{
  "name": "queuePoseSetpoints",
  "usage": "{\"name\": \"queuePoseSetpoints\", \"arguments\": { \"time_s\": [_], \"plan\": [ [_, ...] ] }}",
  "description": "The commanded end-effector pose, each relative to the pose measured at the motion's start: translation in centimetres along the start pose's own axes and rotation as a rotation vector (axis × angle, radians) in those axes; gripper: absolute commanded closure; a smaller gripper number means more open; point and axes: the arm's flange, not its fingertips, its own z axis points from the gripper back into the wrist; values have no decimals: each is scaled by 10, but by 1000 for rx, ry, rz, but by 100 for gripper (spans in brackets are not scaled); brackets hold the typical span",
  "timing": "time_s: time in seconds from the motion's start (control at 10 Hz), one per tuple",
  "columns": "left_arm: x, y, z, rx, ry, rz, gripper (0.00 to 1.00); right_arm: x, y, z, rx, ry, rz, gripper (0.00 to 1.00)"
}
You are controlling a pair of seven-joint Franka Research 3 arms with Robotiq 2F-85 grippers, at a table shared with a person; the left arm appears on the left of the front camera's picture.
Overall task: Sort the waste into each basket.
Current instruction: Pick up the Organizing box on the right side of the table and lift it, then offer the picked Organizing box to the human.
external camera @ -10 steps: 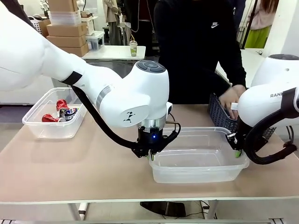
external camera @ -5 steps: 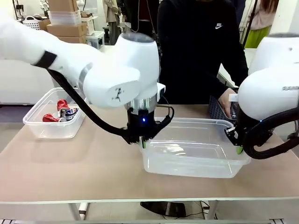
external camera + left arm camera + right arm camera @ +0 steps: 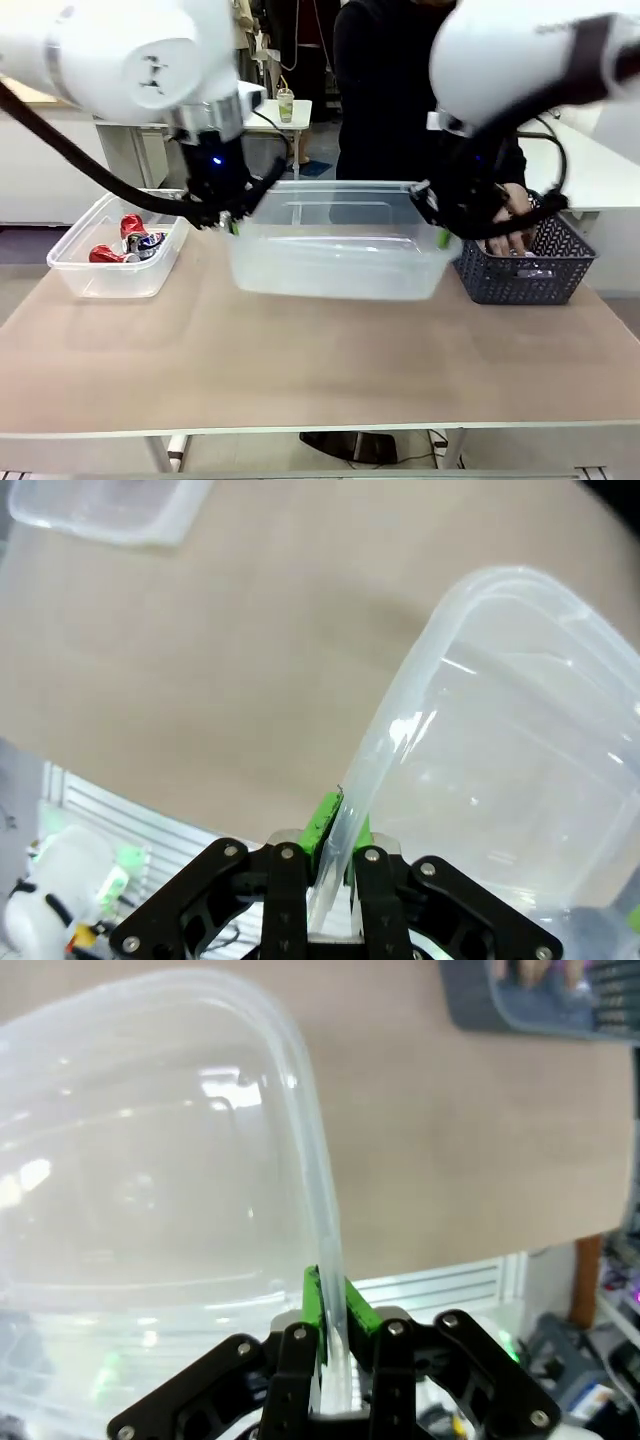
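Far left on the tan table (image 3: 300, 370): small clear rectangular plastic tub (image 3: 70, 268), standing flat. Inside it are crushed red and silver-blue drink cans (image 3: 132, 238), bunched at the back; looks like three, but the count is unsure through the plastic. Left wrist view catches a corner of this tub (image 3: 100, 510), well apart from the gripper.

Centre: large clear rectangular plastic tub (image 3: 340, 250), open side up, roughly level, carried between both arms. Its base appears clear of the table. Left gripper (image 3: 232, 222) is clamped on the tub's left rim; in the left wrist view (image 3: 335, 850) the green pads (image 3: 322, 820) pinch the wall, one inside and one outside. Right gripper (image 3: 440, 232) is clamped the same way on the right rim, with the fingers closed on the wall in the right wrist view (image 3: 335, 1325).

Far right: dark grey mesh plastic basket (image 3: 560, 280) on the table, just beside the large tub's right end. A person's hand (image 3: 510, 235) reaches into it; contents too hidden to tell.
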Motion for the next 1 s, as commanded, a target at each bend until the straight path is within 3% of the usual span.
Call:
{"name": "queuePoseSetpoints", "arguments": {
  "time_s": [0.0, 0.1, 0.2, 0.9],
  "plan": [
    [17, 32, -20, -95, -48, 83, 100, 12, 4, -13, 7, 89, -139, 100],
    [0, 0, 0, 0, 0, 0, 100, 19, 1, -17, 39, 105, -355, 100],
    [0, 0, 0, 0, 0, 0, 100, 15, 8, -8, 17, 30, -42, 100],
    [0, 0, 0, 0, 0, 0, 100, 15, 8, -8, 17, 30, -42, 100]
  ]
}}
